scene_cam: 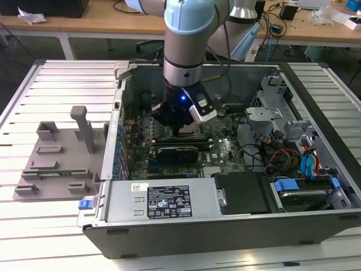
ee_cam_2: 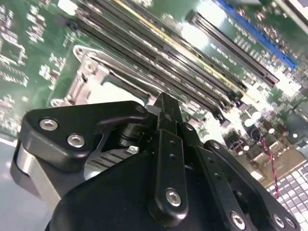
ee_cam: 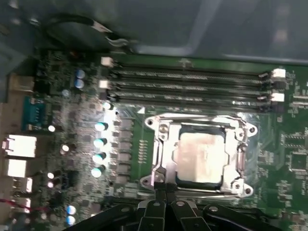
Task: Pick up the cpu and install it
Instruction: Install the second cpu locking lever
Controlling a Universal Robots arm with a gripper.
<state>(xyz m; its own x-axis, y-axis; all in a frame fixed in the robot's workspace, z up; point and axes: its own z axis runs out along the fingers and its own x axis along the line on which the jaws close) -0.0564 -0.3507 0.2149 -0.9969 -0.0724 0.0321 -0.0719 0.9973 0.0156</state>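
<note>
First wrist view: cpu point(ee_cam: 201, 159) in socket frame point(ee_cam: 161, 159), near edge behind gripper point(ee_cam: 166, 195).

We see the exterior view evenly lit and fairly sharp, the ribbed white metal table point(scene_cam: 67, 84) bright while the open grey computer case point(scene_cam: 225, 226) holds a shadowed interior; a small blue light point(scene_cam: 182, 97) glows on the arm. In the second wrist view, glare washes out the green motherboard point(ee_cam_2: 29, 57). The first wrist view is dim and soft, its silvery square cpu point(ee_cam: 200, 155) blurred with pale glare.
</note>
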